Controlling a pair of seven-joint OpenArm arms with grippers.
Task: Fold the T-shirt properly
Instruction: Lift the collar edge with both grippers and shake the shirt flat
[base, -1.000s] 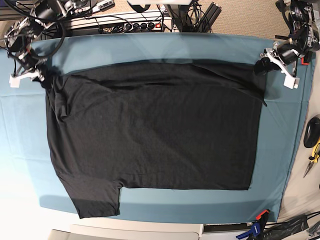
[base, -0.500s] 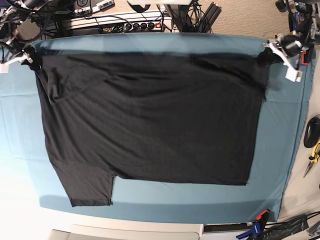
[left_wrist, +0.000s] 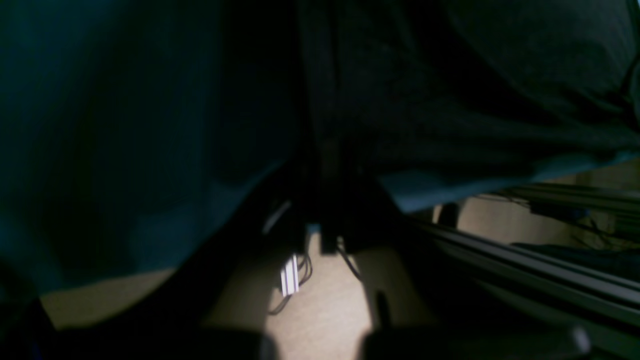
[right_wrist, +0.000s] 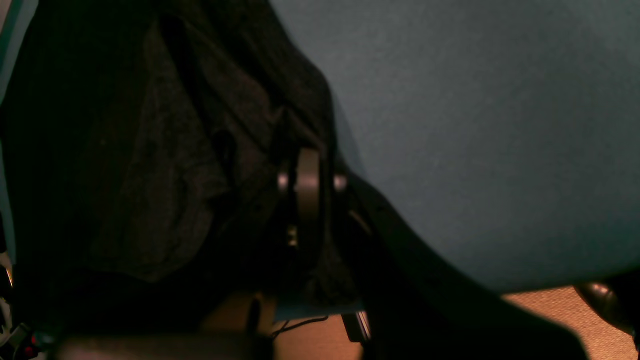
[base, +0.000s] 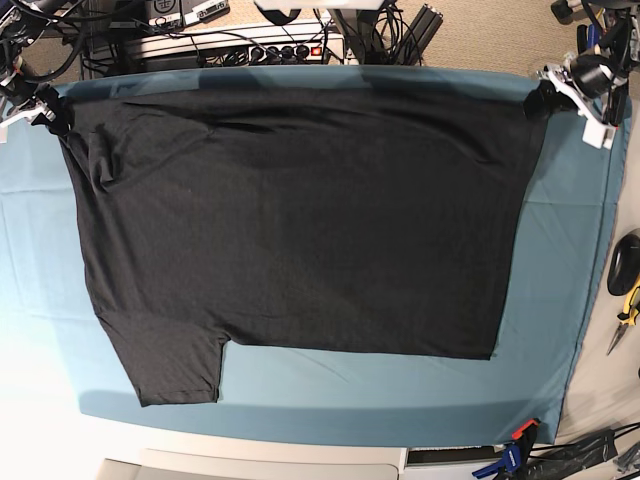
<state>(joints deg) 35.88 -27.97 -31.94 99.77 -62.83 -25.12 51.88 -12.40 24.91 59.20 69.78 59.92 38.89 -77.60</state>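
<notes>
T-shirt spread flat on teal-covered table; left pincer and right pincer each clenched on a far corner.

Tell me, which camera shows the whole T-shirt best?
The base view: the T-shirt lies spread nearly whole on the teal sheet. Both wrist views show only dark folds of it, close up beside the sheet.
</notes>
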